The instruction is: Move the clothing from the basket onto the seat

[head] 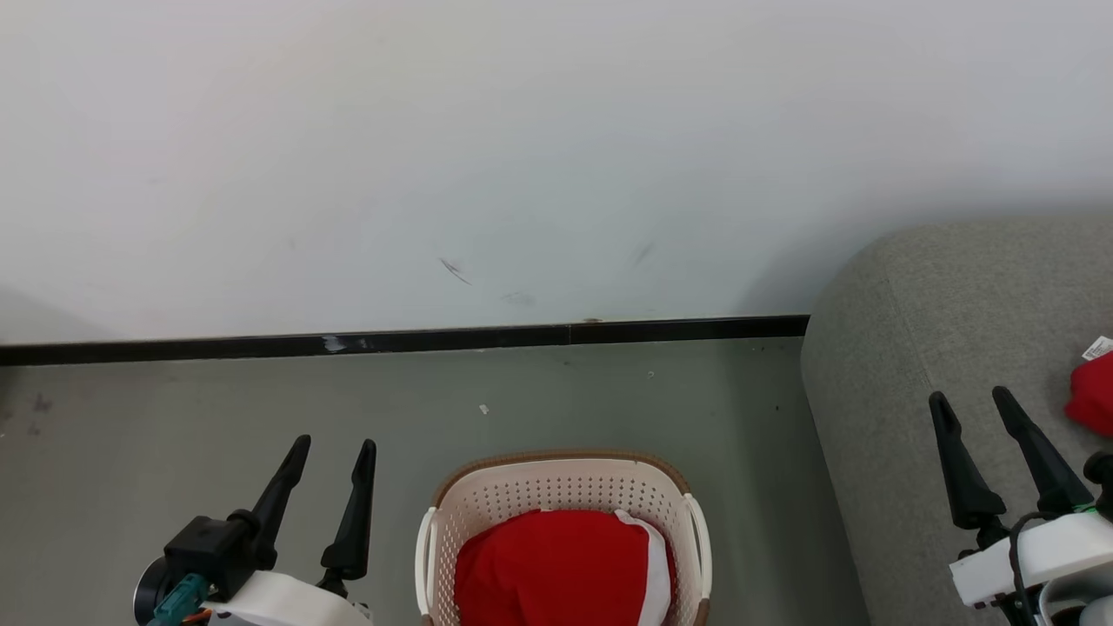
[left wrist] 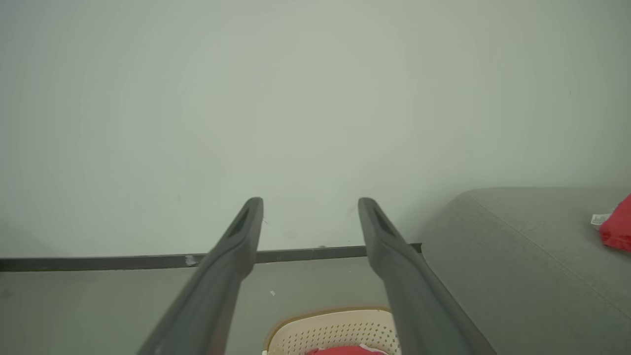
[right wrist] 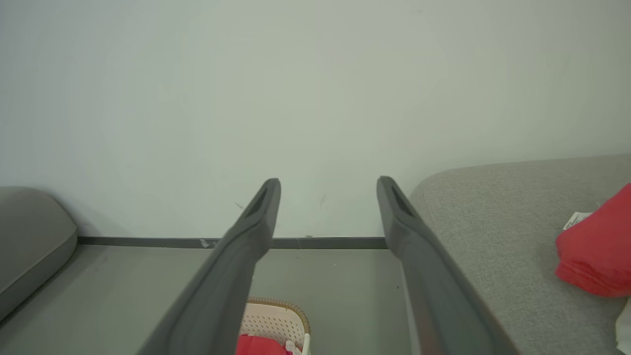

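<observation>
Your left gripper (head: 336, 442) is nearest, at the lower left of the head view, its two fingers spread apart with nothing between them. The right gripper (head: 969, 395), at the lower right, is likewise released and empty, and you see it against the left part of the seat (head: 904, 330). Between the two grippers the basket (head: 565, 487) stands on the floor (head: 174, 417). Red clothing (head: 556, 565) with a white band along its right side lies heaped inside the basket, below the rim. The basket is near the seat but apart from it, with a strip of floor between its right handle and the seat's rounded left edge. On the seat, well in from that edge and just right of your right gripper's fingers, lies a second red piece (head: 1094, 396) with a white tag (head: 1097, 348) at its far side; neither finger touches it. In the right wrist view another grey cushion (right wrist: 29, 241) sits at the floor's left side. Farthest off, a dark baseboard (head: 435, 337) runs along the floor's far edge under a pale, lightly scuffed wall (head: 522, 130).
</observation>
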Available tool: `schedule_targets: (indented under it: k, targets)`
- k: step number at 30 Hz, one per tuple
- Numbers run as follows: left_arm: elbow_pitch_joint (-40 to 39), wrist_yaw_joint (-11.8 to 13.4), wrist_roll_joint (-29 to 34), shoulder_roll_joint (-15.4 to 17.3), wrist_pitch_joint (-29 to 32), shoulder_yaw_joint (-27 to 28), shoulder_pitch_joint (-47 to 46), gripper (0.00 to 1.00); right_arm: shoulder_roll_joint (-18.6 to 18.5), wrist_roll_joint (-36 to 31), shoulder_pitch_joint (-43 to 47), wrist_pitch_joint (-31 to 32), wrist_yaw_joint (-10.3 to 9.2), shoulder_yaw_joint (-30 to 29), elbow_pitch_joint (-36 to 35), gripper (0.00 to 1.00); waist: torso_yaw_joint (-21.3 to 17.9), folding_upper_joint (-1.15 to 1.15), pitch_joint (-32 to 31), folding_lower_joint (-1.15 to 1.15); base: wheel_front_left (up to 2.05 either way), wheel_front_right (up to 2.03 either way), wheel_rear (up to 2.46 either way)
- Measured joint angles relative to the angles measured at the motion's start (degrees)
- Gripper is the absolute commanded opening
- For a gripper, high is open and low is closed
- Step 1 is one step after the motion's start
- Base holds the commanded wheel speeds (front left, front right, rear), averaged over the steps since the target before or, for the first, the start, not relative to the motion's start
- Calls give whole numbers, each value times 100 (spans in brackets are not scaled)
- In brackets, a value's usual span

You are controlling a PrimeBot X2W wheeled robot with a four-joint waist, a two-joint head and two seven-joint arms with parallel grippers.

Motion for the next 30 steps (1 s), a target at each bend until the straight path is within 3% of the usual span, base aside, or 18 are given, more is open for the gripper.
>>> schedule_targets:
  k: [30]
  targets:
    - [298, -248, 118, -75, 0, -94, -286, 100, 16, 103, -43, 0, 0, -172, -437, 100, -423, 0, 680, 0, 0, 0, 0]
